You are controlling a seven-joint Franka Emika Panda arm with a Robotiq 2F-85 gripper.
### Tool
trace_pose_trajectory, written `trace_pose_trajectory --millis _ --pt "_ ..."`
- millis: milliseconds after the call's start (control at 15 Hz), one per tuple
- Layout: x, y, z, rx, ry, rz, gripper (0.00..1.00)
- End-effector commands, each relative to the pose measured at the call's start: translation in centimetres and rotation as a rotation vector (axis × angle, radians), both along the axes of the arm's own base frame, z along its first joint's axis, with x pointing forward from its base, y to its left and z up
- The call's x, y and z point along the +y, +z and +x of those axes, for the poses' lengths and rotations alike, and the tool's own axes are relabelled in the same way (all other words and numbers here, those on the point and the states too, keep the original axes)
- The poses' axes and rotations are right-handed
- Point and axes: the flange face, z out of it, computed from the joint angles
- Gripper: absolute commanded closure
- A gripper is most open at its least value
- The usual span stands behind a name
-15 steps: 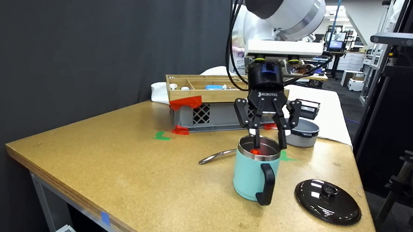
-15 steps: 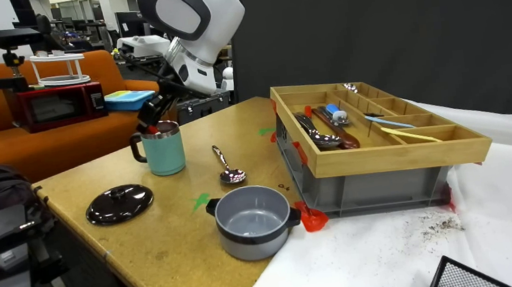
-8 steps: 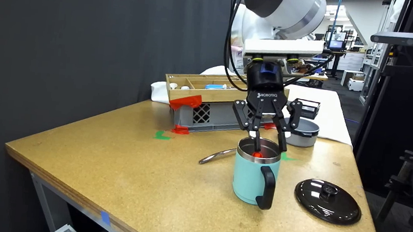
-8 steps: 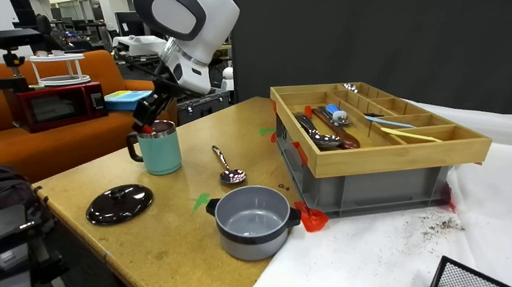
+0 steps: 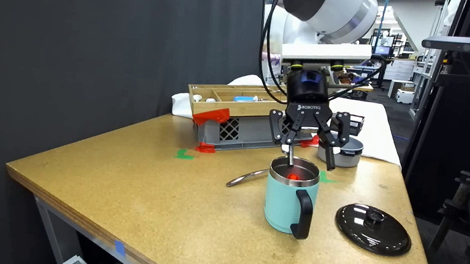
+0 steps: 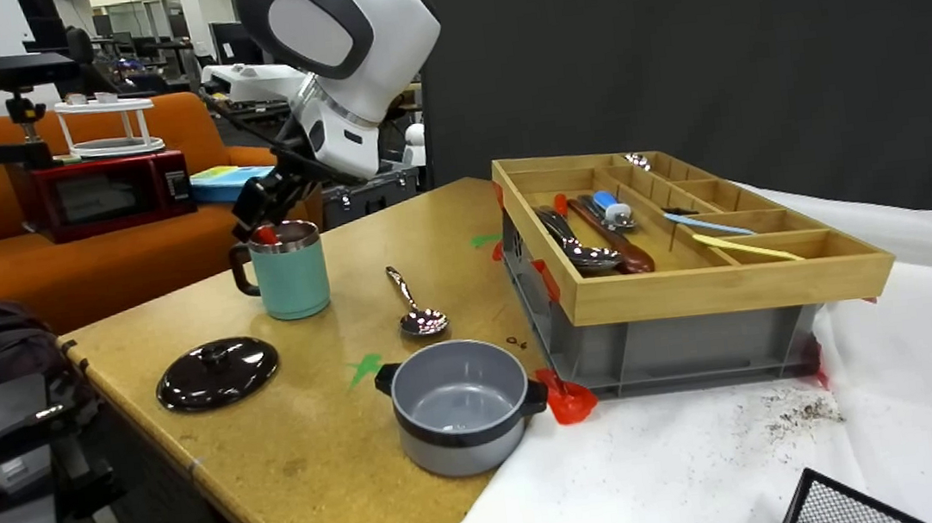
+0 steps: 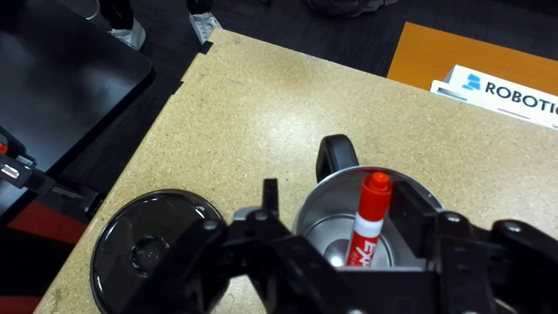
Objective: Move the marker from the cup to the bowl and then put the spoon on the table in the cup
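The red marker (image 5: pixel 293 177) leans inside the teal cup (image 5: pixel 286 208), its red end near the rim; it also shows in the wrist view (image 7: pixel 369 218). My gripper (image 5: pixel 310 166) is open at the cup's mouth. In the wrist view, one finger of the gripper (image 7: pixel 338 192) is over the cup's opening, close beside the marker. The other finger is outside the rim, apart from the marker. The silver spoon (image 6: pixel 423 321) lies on the table (image 6: pixel 338 448) between the cup and the grey bowl (image 6: pixel 460 454). The bowl holds nothing visible.
A black lid (image 5: pixel 373 230) lies on the table near the cup. A wooden utensil tray (image 6: pixel 729 290) sits on a grey crate (image 6: pixel 692 350) beside the spoon and bowl. A black mesh holder (image 6: pixel 838 508) stands on the white sheet.
The gripper's fingers have spread wider, and one has moved out past the cup's rim. The cup shifted slightly earlier, with the marker in it. The spoon and bowl have not moved.
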Motion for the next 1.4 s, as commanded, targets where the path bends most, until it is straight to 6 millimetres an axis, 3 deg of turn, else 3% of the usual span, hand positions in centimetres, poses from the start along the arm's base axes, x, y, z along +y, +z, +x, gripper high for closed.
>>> trace_pose_trajectory --millis 0,67,467,1067,1267,1333 --pt "-1.1 1.2 -0.9 -0.002 -0.059 0.027 0.38" --pt "-1.2 1.5 -0.9 -0.005 -0.076 0.034 0.47" --pt "0.0 1.6 -0.6 -0.022 -0.133 0.057 0.37" --pt "0.0 -2.1 0.3 -0.077 -0.238 0.040 0.31" --pt "-0.2 -2.5 0.4 -0.090 -0.261 0.037 0.56" --pt "-0.2 -2.6 0.4 -0.094 -0.267 0.033 0.69"
